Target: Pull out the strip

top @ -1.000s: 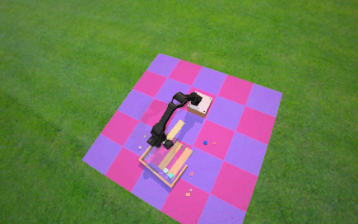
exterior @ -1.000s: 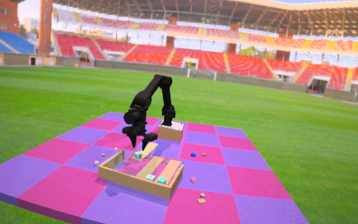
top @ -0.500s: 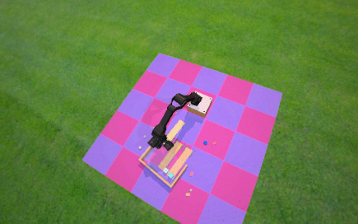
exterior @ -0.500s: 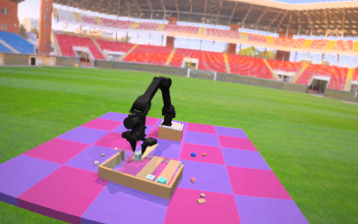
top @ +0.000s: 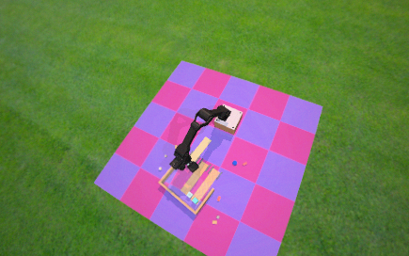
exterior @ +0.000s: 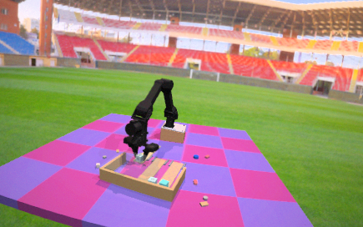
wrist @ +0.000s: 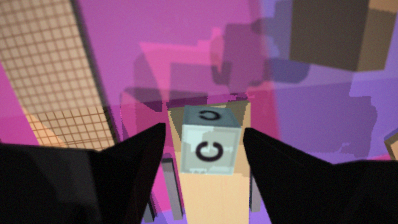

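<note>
The labelled cube [wrist: 209, 150] [exterior: 139, 158], pale blue-grey with a black C, stands at the end of a plain pale strip [wrist: 215, 197] [top: 201, 149]. That strip sticks out of the wooden tray frame [top: 177, 199] [exterior: 136, 184] toward the arm's base. My gripper [wrist: 205, 131] [top: 185, 166] is partly open, with one finger on each side of the cube and a gap on both sides in the wrist view. The arm hides the cube in the top view.
A grid-patterned strip [wrist: 47, 55] [top: 195, 179] and another strip [top: 208, 184] [exterior: 173, 172] lie in the frame. A pale cube [top: 189, 195] [exterior: 152, 179] and a teal cube [top: 195, 200] [exterior: 163, 183] sit at their far ends. Grey guide bars [wrist: 173, 190] flank the plain strip. Small bits, including a blue one [top: 234, 163], lie outside.
</note>
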`<state>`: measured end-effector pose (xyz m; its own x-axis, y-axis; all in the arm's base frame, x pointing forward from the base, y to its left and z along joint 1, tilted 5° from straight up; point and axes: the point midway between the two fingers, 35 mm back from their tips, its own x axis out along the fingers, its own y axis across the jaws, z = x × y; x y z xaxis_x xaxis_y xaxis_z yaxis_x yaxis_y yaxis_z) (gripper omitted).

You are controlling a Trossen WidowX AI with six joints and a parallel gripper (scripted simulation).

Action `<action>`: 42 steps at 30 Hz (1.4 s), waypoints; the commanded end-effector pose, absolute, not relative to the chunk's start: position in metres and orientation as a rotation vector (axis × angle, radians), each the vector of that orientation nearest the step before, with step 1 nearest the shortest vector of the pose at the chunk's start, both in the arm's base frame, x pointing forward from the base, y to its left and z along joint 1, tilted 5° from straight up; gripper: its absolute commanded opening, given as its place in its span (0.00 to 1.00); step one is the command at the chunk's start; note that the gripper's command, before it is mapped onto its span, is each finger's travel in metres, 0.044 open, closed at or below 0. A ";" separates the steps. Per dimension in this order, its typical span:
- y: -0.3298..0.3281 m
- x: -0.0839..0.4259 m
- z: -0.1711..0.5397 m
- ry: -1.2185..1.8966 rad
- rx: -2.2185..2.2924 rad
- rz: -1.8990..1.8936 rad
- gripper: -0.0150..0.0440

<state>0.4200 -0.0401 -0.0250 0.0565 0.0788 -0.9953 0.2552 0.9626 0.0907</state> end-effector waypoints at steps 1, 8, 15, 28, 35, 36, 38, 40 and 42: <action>-0.040 0.418 -0.029 1.522 0.273 -0.143 0.68; -0.040 0.419 -0.026 1.517 0.270 -0.136 0.49; -0.040 0.419 -0.026 1.517 0.270 -0.136 0.38; -0.038 0.380 0.001 1.523 0.273 -0.142 0.25; -0.037 0.358 0.012 1.527 0.273 -0.144 0.25; -0.037 0.358 0.012 1.527 0.273 -0.144 0.25; -0.037 0.357 0.012 1.527 0.273 -0.144 0.25; -0.037 0.352 0.012 1.527 0.273 -0.144 0.25; -0.036 0.345 0.012 1.528 0.273 -0.144 0.25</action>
<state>0.3561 -0.0366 0.0126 0.0482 0.0795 -0.9957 0.2665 0.9597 0.0896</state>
